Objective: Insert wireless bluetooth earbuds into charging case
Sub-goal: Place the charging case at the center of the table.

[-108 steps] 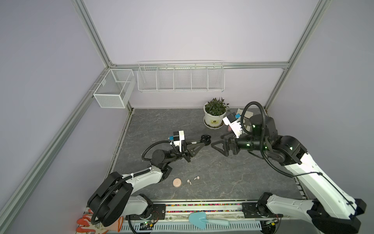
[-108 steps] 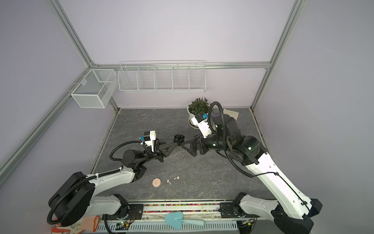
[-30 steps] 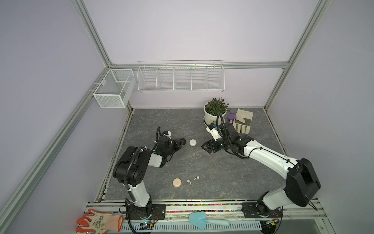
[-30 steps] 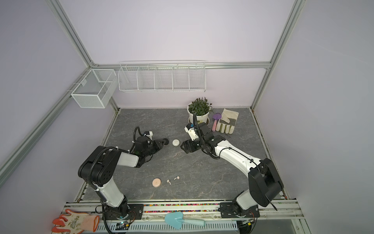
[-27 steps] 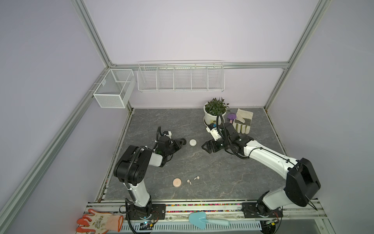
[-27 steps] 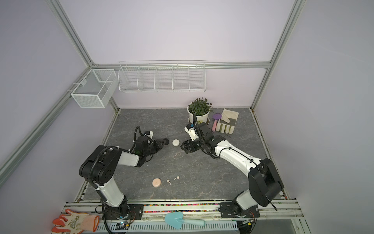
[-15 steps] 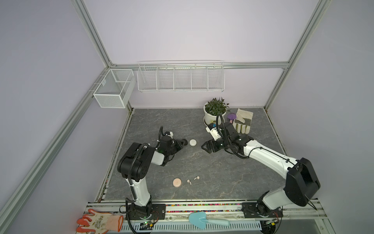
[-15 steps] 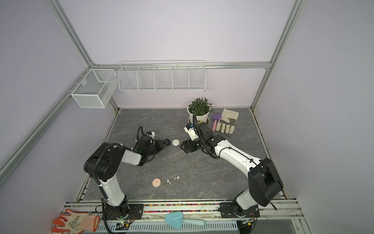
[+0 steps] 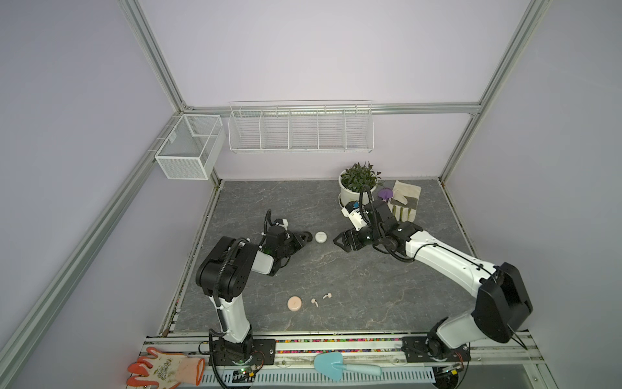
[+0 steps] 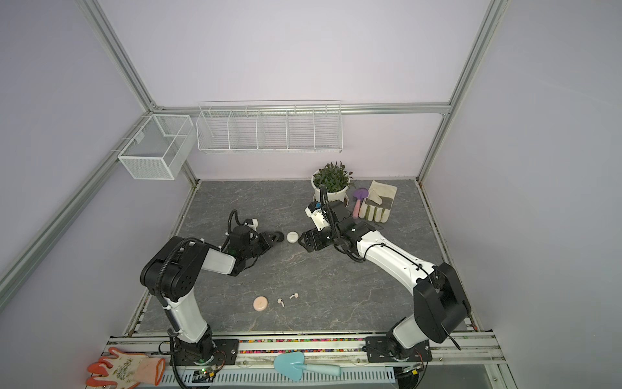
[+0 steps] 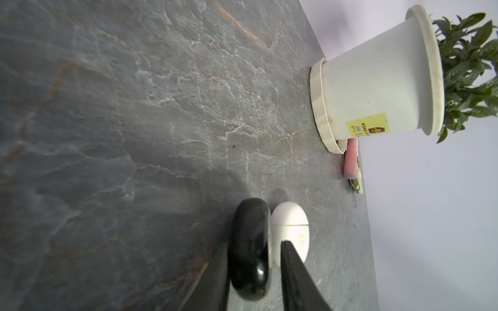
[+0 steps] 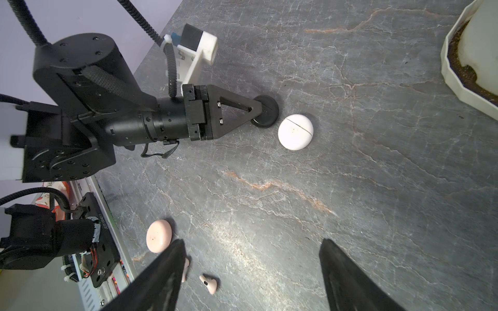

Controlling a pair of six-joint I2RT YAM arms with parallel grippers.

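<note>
A black round charging case (image 11: 249, 250) lies flat on the grey table between the fingers of my left gripper (image 11: 254, 241). The jaws are slightly open, with a gap showing beside one finger (image 11: 293, 269). A shut white case (image 9: 321, 236) lies just past it, touching or nearly touching. My right gripper (image 12: 252, 240) hovers wide open and empty to the right of the white case (image 12: 295, 131). Near the front lie a shut pink case (image 9: 294, 303) and two pale pink earbuds (image 9: 314, 301) (image 9: 326, 296). One earbud (image 12: 208, 283) shows whole in the right wrist view.
A potted plant (image 9: 353, 198), a purple trowel (image 9: 384, 193) and a work glove (image 9: 404, 205) sit at the back right, close behind my right arm. Wire baskets (image 9: 299, 128) hang on the back wall. A blue trowel (image 9: 331, 363) and an orange glove (image 9: 165, 368) lie beyond the front rail.
Both arms came down from mid-air, the left one to the table, and the white case now lies there. In the last half second the left jaws eased apart around the black case. The right arm moved too.
</note>
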